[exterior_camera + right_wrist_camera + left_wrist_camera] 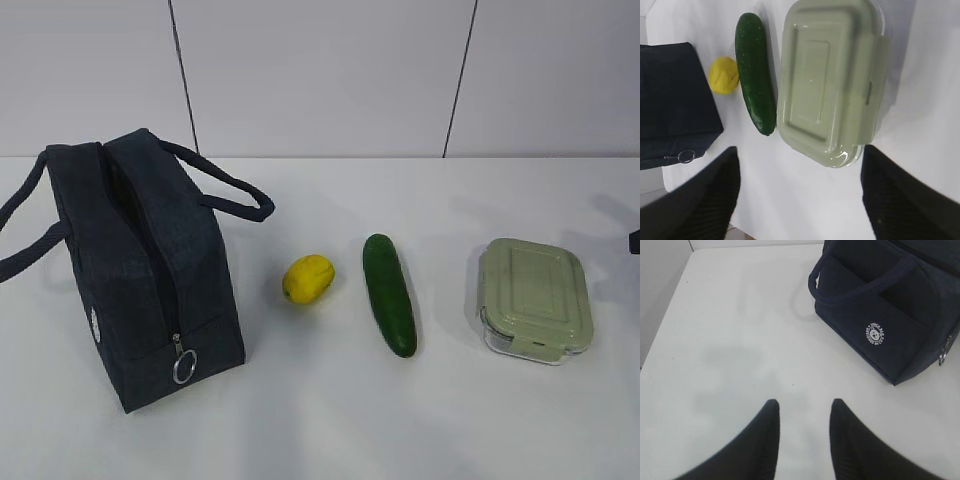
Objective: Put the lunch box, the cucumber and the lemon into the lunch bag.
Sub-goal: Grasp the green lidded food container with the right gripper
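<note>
A white table (330, 420) is seen, matte and faintly shadowed; behind it a pale panelled wall (320, 70) with two dark vertical seams. The bag (140, 270) stands at the table's left, zip open along the top and down the near end, ring pull (184, 367) hanging low; one handle lies toward the lemon. A round white printed logo (875, 334) with a small bear face is noted on the bag's side; its ring of lettering is too small to be read. The box (533, 298) rests at the right, lid on, well apart from the bag; the cucumber (389, 293) lies between box and lemon (308, 278), touching neither. The left gripper (804, 407) is held part-open over bare table near the bag, holding nothing; the right gripper (800, 155) is spread wide just short of the box, empty.
</note>
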`<control>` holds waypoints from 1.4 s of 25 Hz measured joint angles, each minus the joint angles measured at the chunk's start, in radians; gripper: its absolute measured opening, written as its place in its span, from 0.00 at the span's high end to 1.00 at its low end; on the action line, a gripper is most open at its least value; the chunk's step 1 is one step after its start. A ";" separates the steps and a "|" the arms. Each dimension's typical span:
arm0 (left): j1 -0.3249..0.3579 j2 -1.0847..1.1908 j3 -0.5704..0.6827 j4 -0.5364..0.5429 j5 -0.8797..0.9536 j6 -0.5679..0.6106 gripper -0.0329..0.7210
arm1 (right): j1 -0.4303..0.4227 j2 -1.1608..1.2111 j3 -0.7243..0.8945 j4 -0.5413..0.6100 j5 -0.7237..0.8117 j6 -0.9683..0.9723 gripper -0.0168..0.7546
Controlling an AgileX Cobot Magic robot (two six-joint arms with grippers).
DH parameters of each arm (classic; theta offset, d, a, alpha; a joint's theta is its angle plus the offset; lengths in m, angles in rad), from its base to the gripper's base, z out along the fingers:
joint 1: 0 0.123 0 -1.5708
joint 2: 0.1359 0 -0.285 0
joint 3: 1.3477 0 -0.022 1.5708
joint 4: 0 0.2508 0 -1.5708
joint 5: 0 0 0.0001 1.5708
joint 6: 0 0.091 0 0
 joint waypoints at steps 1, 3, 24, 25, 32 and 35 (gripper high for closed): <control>0.000 0.000 0.000 0.000 0.000 0.000 0.64 | 0.000 0.005 0.000 0.006 0.000 0.000 0.26; 0.000 0.000 0.000 0.000 0.000 0.000 0.64 | 0.000 0.019 0.000 0.015 0.000 0.000 0.19; 0.000 0.000 0.000 0.000 0.000 0.000 0.64 | 0.000 0.206 0.000 0.216 -0.030 -0.274 0.35; 0.000 0.000 0.000 0.000 0.000 0.000 0.64 | 0.000 0.210 -0.002 0.218 -0.028 -0.282 0.35; 0.000 0.000 0.000 0.000 0.000 0.000 0.64 | 0.000 0.266 -0.004 0.185 -0.024 -0.292 0.35; 0.000 0.000 0.000 0.000 0.000 0.000 0.64 | 0.000 0.282 -0.004 0.180 -0.024 -0.292 0.35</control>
